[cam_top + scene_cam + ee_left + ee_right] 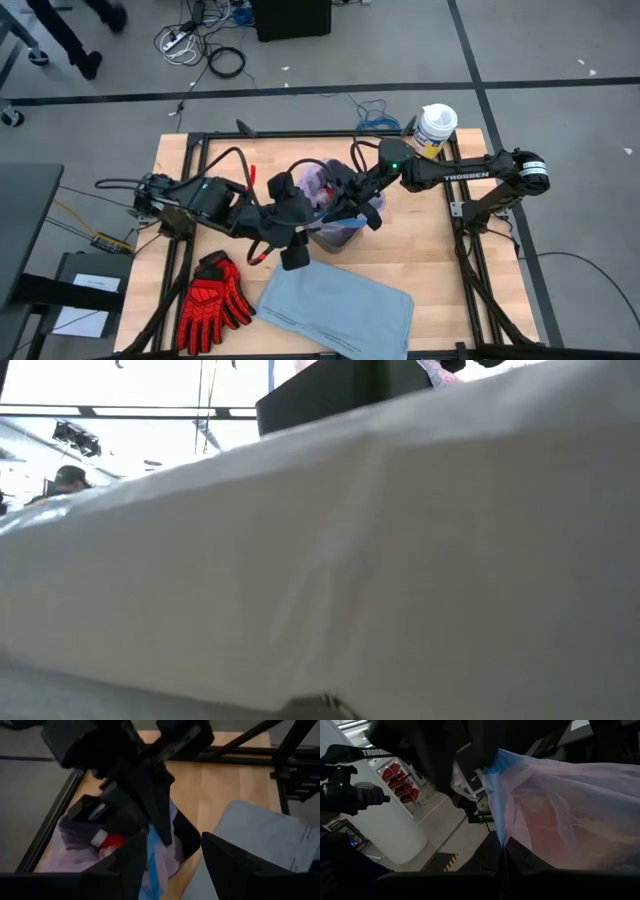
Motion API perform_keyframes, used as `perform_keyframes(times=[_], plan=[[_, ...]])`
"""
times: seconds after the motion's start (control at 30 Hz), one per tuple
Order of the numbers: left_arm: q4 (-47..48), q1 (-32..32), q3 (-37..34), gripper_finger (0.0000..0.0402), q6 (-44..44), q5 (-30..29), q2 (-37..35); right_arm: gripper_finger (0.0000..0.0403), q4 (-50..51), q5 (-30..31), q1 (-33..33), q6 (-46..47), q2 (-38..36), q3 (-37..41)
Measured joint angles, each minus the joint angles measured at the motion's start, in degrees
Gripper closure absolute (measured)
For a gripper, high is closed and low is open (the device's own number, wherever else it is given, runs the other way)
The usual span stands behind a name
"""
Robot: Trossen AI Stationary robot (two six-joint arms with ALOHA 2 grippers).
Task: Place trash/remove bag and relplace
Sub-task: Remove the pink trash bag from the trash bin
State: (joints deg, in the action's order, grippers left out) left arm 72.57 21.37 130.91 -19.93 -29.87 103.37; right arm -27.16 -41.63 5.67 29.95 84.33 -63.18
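1. Bag (325, 195), thin and pink-lavender, sits in a small dark bin (340, 235) at the middle of the worktop (440, 270); both arms meet over it, which fits the step of lifting the liner out.
2. Right pincer (352, 207) is closed on the bag's rim above the bin's near-left side. Its wrist view is filled with stretched pink film and a blue edge, so the plastic looks pulled taut to free it from the bin.
3. Left pincer (172, 852) stands partly open at the bin's near-left side with nothing between its fingers. A blue tie (154, 865) lies just ahead of it, so I judge it is lined up to take that tie or the rim.
4. Trash shows inside the bag as a red-capped bottle (111, 840), so the filling seems done.
5. Folded grey-blue cloth (340, 305) lies flat at the near edge, just beside the bin.
6. Red gloves (212, 300) lie near left and a white-lidded tub (436, 128) far right, both apart from the work.
7. Risk: the thin film may tear if the two arms pull unevenly.
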Motion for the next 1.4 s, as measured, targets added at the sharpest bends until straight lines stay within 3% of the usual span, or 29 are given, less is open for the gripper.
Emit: perform_keyframes(times=[0.2, 0.6, 0.8, 1.0, 1.17, 1.4], plan=[[8.11, -0.02, 0.00, 0.0273, -4.51, 2.33, -0.08, 0.0403, 0.05, 0.32, 0.11, -0.19, 0.00, 0.00], [8.42, -1.19, 0.17, 0.0392, -6.21, 1.07, -0.11, 0.0403, 0.32, 1.09, 0.15, -1.15, 0.02, 0.00], [8.21, -1.05, 0.20, 0.0398, -1.91, -5.19, -0.35, 0.0403, 2.12, 2.23, 0.15, -2.59, 0.02, 0.00], [6.67, -1.01, 0.71, 0.0400, 0.14, -9.41, -0.87, 0.0403, 10.73, 5.19, 0.15, -8.04, 0.02, 0.00], [0.52, -0.63, 3.78, 0.0400, 4.95, -11.51, -0.98, 0.0403, 12.51, 6.03, 0.15, -9.53, 0.02, 0.00], [-9.05, 1.32, 3.91, 0.0401, 12.74, -21.74, -3.51, 0.0403, 14.23, 7.61, 0.15, -10.62, -0.04, -0.04]])
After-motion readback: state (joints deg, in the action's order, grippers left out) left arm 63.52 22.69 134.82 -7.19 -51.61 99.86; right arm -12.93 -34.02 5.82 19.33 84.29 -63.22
